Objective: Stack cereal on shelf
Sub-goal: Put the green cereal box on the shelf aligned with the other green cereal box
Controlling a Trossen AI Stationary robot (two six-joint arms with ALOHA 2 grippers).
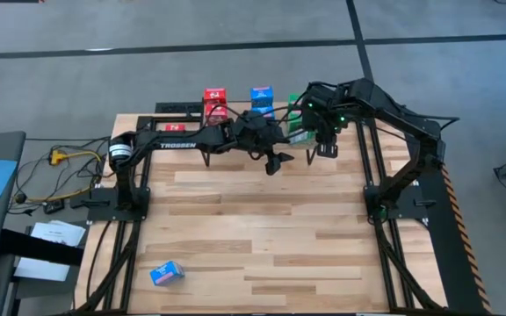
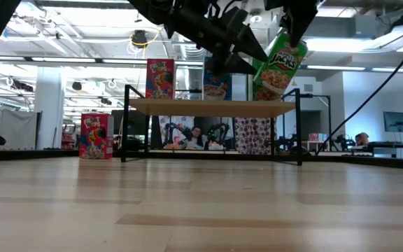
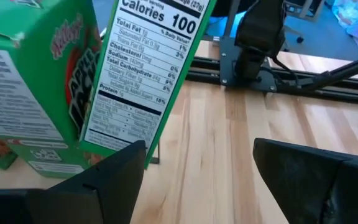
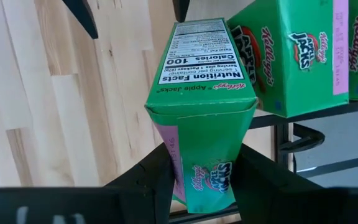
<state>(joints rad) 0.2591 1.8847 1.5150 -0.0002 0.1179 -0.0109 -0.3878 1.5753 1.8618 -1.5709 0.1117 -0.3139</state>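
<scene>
The shelf (image 2: 187,106) stands at the table's far edge. Two red cereal boxes (image 2: 159,78) and two blue ones (image 2: 217,84) stand upright on it. Two green boxes (image 4: 291,56) are on its right end. My right gripper (image 1: 323,142) is shut on another green box (image 2: 278,66), which is tilted over the shelf's right end. My left gripper (image 3: 197,162) is open just near of the shelf. It points at that box's nutrition panel (image 3: 145,74), and nothing is between its fingers. My right gripper pinches the green box near its upper end (image 4: 194,177), one finger on each of two opposite faces. The fingers come from above, pointing steeply down. The box hangs tilted below them. I cannot tell whether its lower corner (image 2: 263,94) touches the shelf board.
A blue box (image 1: 166,273) lies flat near the table's front left corner. A red box (image 2: 95,135) stands on the table left of the shelf. Black frame rails (image 1: 378,228) run along both table sides. Bare tabletop lies between the shelf and the near edge.
</scene>
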